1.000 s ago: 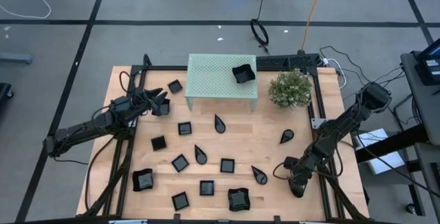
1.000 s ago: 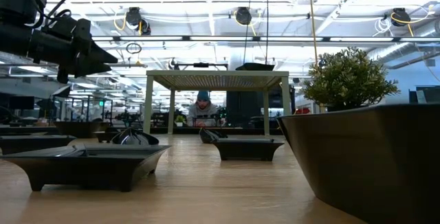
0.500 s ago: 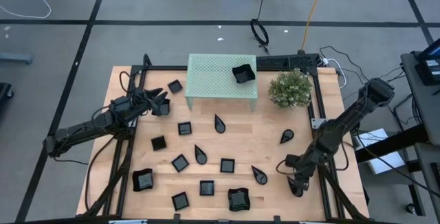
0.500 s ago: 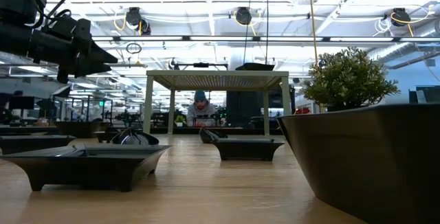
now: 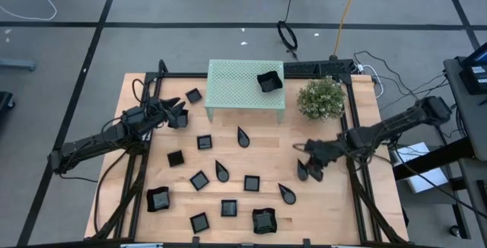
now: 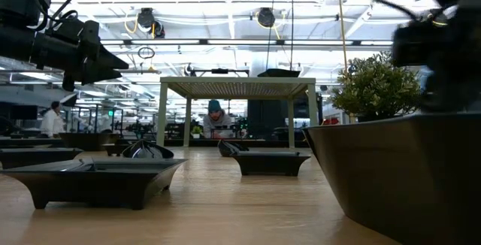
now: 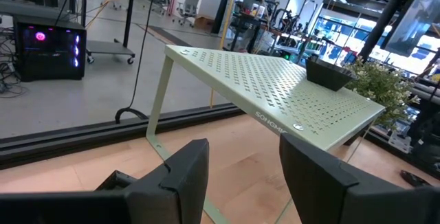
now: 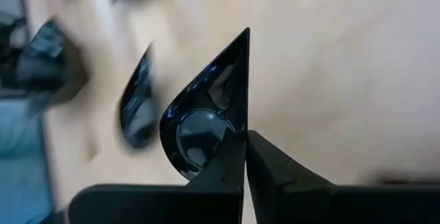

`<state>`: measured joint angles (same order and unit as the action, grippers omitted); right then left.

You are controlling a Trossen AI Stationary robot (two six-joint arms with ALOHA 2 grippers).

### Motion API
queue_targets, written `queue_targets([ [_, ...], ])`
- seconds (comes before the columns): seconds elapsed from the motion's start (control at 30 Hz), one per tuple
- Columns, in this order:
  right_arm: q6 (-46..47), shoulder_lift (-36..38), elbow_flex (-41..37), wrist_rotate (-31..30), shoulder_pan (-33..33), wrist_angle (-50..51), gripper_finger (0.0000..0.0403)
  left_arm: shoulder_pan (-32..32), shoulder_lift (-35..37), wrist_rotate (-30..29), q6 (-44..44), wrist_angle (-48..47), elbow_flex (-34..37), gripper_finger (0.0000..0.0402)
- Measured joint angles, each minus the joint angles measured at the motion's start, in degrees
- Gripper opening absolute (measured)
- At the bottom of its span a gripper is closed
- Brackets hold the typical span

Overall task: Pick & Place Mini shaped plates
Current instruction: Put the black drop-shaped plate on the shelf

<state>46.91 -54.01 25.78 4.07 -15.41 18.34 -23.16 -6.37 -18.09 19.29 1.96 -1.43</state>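
Several glossy black mini shaped plates, squares and teardrops [image 5: 221, 172], lie flat on the wooden table [image 5: 266, 145]. One curved-rim square plate [image 5: 268, 81] sits on the mint-green stand. My right gripper [image 5: 308, 164] hangs over the table's right half, slanting down, shut on a teardrop plate [image 8: 203, 107]. My left gripper [image 5: 181, 115] waits open and level at the far left, and nothing is between its fingers [image 7: 240, 176]. My right gripper pinches the teardrop plate's rim [image 8: 234, 131] between its two fingers, on the side near the round end. The fingers slant down from the table's right. The plate is lifted clear of the table, its pointed tip [image 8: 245, 35] away from the fingers.
The mint-green perforated stand [image 5: 245, 84] stands at the far middle, with a bushy plant [image 5: 321, 98] to its right. A large dark plate [image 6: 391, 177] fills the low view's right. A black frame runs round the table. People [image 6: 216, 117] show in the room beyond.
My right gripper has swung from the near right of the table toward the far edge and the middle, rising a little and turning about its wrist. It has stayed shut. It now shows blurred at the low view's upper right.
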Motion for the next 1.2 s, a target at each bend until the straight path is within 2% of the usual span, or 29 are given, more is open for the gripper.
queue_targets([
  [0.2, -10.62, -0.64, 0.00, 0.42, 12.95, -1.98, 0.0000, 0.00, 0.01, 0.01, 0.01, 0.00, 0.00, 0.0182],
  [0.43, -19.99, -5.70, 3.66, 3.56, 22.43, -9.32, 0.0000, 0.00, 0.02, 0.00, 0.00, 0.00, 0.00, 0.0182],
  [0.67, -29.85, -11.68, 13.31, 3.53, 25.56, -9.32, 0.0000, -0.01, 0.00, 0.00, 0.02, 0.00, 0.00, 0.0182],
  [0.83, -32.84, -14.21, 19.27, 3.48, 26.76, -9.20, 0.0000, -0.01, 0.02, 0.00, 0.00, -0.02, 0.00, 0.0182],
  [1.2, -38.40, -21.56, 21.30, 3.50, 27.03, -7.75, 0.0000, -0.01, 0.00, 0.00, 0.00, 0.10, 0.00, 0.0182],
])
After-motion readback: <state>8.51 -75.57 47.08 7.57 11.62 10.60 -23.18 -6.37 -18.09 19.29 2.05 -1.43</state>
